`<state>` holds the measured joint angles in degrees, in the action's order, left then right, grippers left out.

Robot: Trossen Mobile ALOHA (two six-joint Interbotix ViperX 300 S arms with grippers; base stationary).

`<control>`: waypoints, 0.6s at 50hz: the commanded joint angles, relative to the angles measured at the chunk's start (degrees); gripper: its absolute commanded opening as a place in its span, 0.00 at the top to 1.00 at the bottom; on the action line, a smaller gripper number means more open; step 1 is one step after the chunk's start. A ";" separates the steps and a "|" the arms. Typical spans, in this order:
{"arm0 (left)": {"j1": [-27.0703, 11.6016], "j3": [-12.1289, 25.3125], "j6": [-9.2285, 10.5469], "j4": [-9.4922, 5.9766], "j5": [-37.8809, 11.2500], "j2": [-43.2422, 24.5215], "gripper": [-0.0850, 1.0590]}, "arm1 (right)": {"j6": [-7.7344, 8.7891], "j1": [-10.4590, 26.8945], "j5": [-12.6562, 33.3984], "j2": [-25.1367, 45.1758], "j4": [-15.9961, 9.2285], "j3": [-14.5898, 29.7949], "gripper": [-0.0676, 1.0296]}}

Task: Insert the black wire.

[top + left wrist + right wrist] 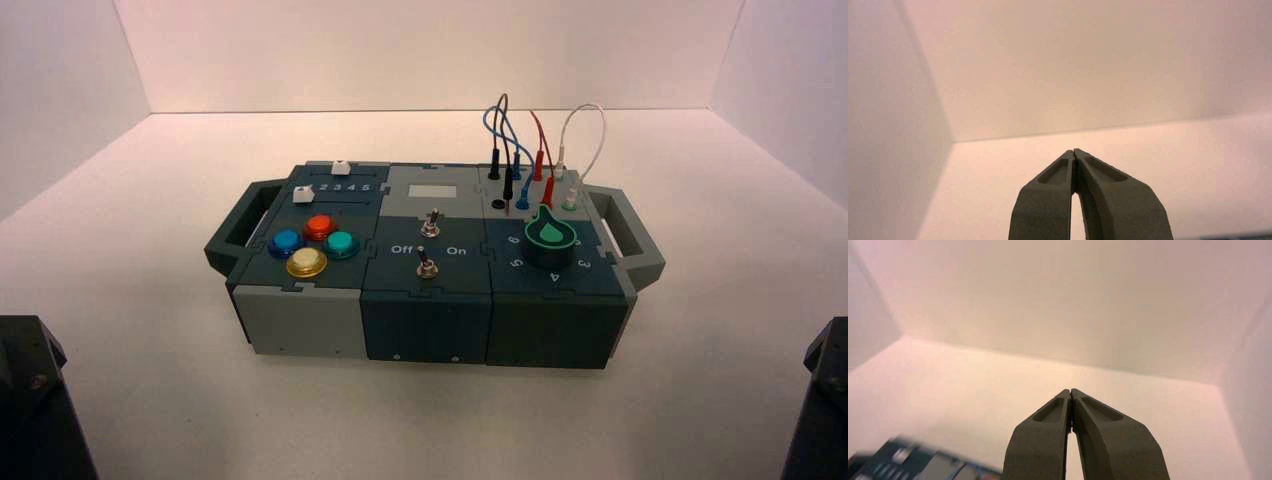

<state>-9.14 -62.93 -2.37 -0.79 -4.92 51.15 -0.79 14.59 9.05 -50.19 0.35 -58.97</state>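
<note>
High view: the box (430, 325) sits on the desk (300, 410), and the black wire (504, 98) loops up at its far right part. One black plug (494, 163) stands at the far black socket. The other black plug (508, 184) is nearer, and its metal tip seems to show beside the near black socket (498, 204), so I think that end is not in.

The left end effector (1074, 151) is at the near left, off the box, with its two tips pressed together and nothing in them. The right end effector (1071, 391) is at the near right, off the box too. Its tips are closed up tight and it has nothing.

I think the job is at its very start. The right arm looks best for it. It would need to reach over the knob (550, 240), open up, pinch the loose black plug, line the tip up with the hole and push straight down. The blue wire (487, 120) is very close and could get bumped.

Now count. There are four wires: one black, one blue, one red (536, 116) and one white (600, 118). There are four round buttons: blue (286, 242), red (320, 227), green (341, 244) and yellow (306, 262). I see two white sliders (303, 194), two switches (427, 268) and one green knob.
</note>
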 commanded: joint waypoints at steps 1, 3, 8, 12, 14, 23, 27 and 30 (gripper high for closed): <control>-5.01 4.57 -0.09 -0.09 -4.22 -2.64 0.95 | 0.00 4.04 5.10 2.99 -0.18 4.75 0.96; -6.59 5.89 -0.18 -0.35 -6.68 -3.87 0.95 | 0.00 5.19 6.50 3.87 -0.18 5.63 0.96; -9.23 8.53 -0.18 -0.88 -12.13 -6.42 0.95 | -0.26 7.38 10.81 6.33 -0.44 8.26 0.96; -11.16 10.55 -0.09 -1.23 -15.82 -8.17 0.95 | -0.26 8.17 14.94 8.44 -1.14 10.28 0.96; -12.30 11.43 -0.09 -1.32 -17.05 -8.70 0.95 | -0.26 8.44 17.40 9.58 -2.11 11.51 0.96; -15.91 14.85 -0.18 -1.85 -21.53 -9.40 0.95 | 0.00 9.76 24.61 13.18 -5.80 14.24 0.96; -16.96 16.96 -0.18 -1.85 -25.05 -10.72 0.95 | 0.09 11.25 26.54 14.68 -7.38 14.77 0.96; -17.58 18.63 -0.35 -1.85 -28.30 -11.78 0.95 | 0.00 12.57 27.51 15.64 -8.44 15.12 0.96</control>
<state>-25.75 -48.25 -2.37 -2.55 -29.53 40.87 -0.79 25.31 35.51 -35.42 -6.77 -45.97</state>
